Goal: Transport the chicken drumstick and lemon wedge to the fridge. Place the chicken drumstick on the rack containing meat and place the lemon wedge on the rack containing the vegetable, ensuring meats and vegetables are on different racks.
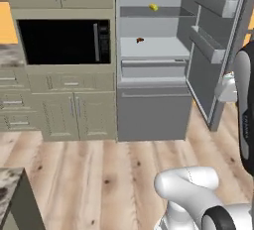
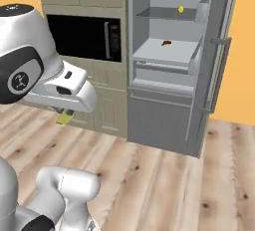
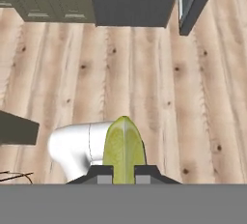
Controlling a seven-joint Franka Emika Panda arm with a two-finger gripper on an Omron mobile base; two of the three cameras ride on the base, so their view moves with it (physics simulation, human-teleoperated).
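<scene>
Lemon wedge [image 3: 124, 148] sits pinched tight in the hand [image 3: 124, 174], so carry it gently to the open fridge [image 1: 154, 50] at twelve o'clock, onto the rack with the yellow vegetable [image 1: 154, 7].

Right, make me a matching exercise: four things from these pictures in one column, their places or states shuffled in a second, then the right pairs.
Things:
1. lemon wedge
2. yellow item
3. brown item
4. fridge door

Places or states:
A. swung open
B. on the fridge's upper shelf
C. held in the gripper, above the wood floor
D. on the fridge's lower shelf, above the drawer

Pairs: 1-C, 2-B, 3-D, 4-A
</scene>
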